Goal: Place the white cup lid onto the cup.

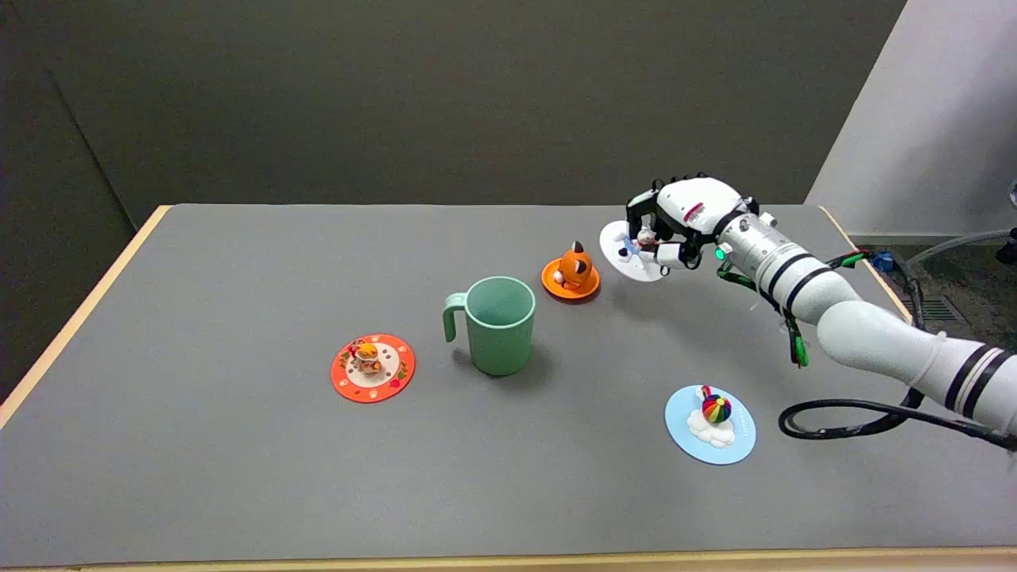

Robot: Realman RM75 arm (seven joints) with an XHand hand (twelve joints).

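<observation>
- My right hand grips the white cup lid by its knob, tilted, above the counter.
- The green cup stands down-left of the lid, beyond the orange lid, mouth upward.

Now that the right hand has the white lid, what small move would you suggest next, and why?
Probably carry the white lid left and toward the near side until it hangs over the green cup. The right hand already holds it tilted above the table, and the cup stands upright, its mouth open.
</observation>
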